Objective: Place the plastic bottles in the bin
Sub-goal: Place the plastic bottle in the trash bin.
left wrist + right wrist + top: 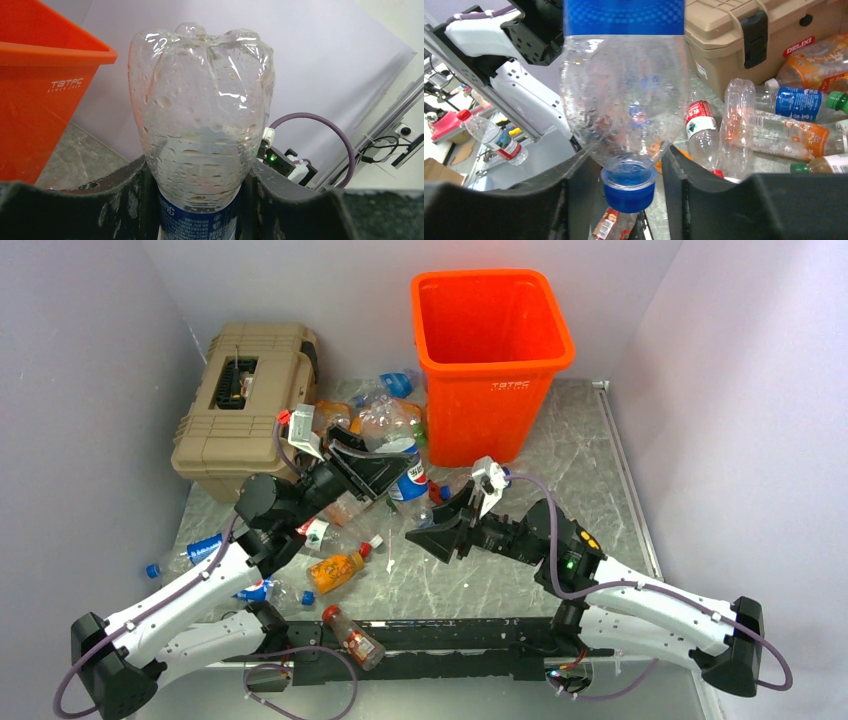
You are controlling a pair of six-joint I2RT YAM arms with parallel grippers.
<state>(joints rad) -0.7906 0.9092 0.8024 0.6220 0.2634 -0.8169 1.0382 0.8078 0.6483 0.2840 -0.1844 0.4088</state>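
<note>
Nearest us, the right gripper [629, 152] is standing with its jaws part-spread on either side of the blue cap [629, 192]. We are not able to tell whether it is pinching the neck or merely flanking it. Just beyond, the left gripper [200, 167] is clamping the blue-labelled bottle [200, 100] at its label band. We are reading the bottle's long axis as roughly upright and inverted, with the cap hanging down and the lobed base pointing up. The bottle is looking clear, uncrushed and beaded with droplets inside. Loose bottles [335, 568] are lying on the table around it. Farther back, off to the right of the left gripper, the bin [495, 390] is standing open-mouthed, apart from the held bottle. We are judging the right arm the nearer one, and the coming move as a carry back and rightward, lifting the bottle over the rim.
</note>
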